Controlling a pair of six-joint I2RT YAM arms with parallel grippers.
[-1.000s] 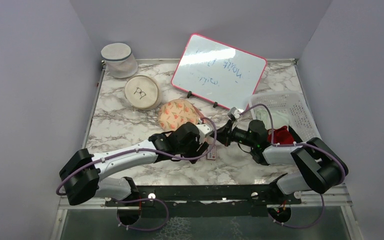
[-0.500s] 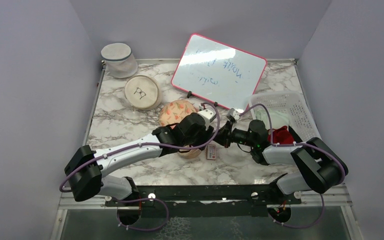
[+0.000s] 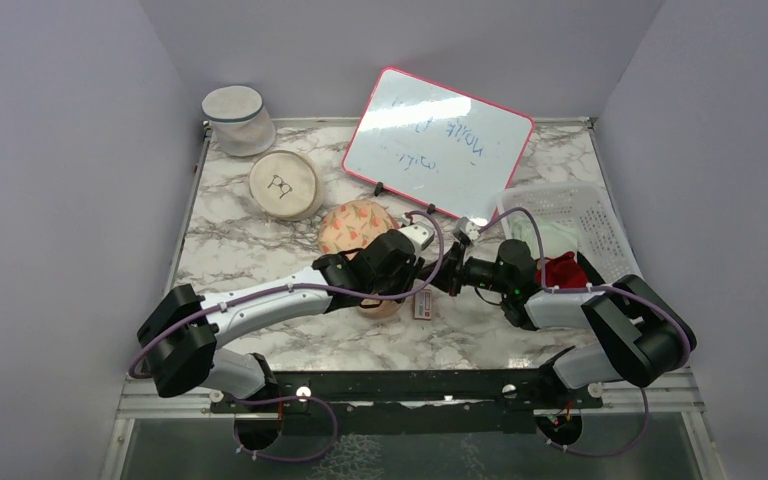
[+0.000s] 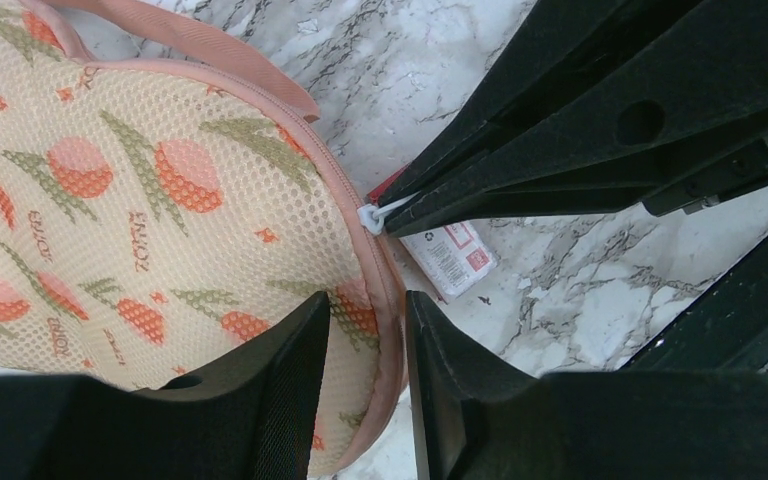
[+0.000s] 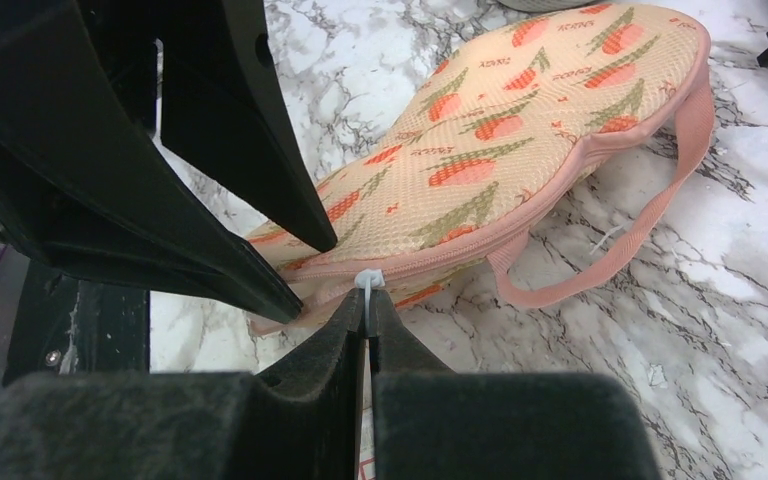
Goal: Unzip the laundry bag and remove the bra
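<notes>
The laundry bag [image 3: 353, 224] is a cream mesh pouch with pink zipper edging, lying mid-table; it also shows in the left wrist view [image 4: 160, 120] and the right wrist view [image 5: 560, 90]. A red and green print covers the mesh. My left gripper [image 4: 368, 310] is closing on the bag's pink zipper edge at its near end. My right gripper [image 5: 365, 300] is shut on the white zipper pull [image 5: 367, 280], also seen in the left wrist view [image 4: 370, 217]. The two grippers meet at the bag's near right edge [image 3: 422, 282].
A pink-framed whiteboard [image 3: 438, 140] leans at the back. A white basket [image 3: 600, 215] with a red cloth [image 3: 563, 270] stands at the right. A round cream disc [image 3: 284, 185] and a white mesh cylinder [image 3: 237, 120] sit back left. A small label card [image 4: 450, 255] lies beside the bag.
My left arm has swung right and forward over the bag, and its gripper now sits at the bag's near zipper edge. The right gripper has stayed at the zipper pull.
</notes>
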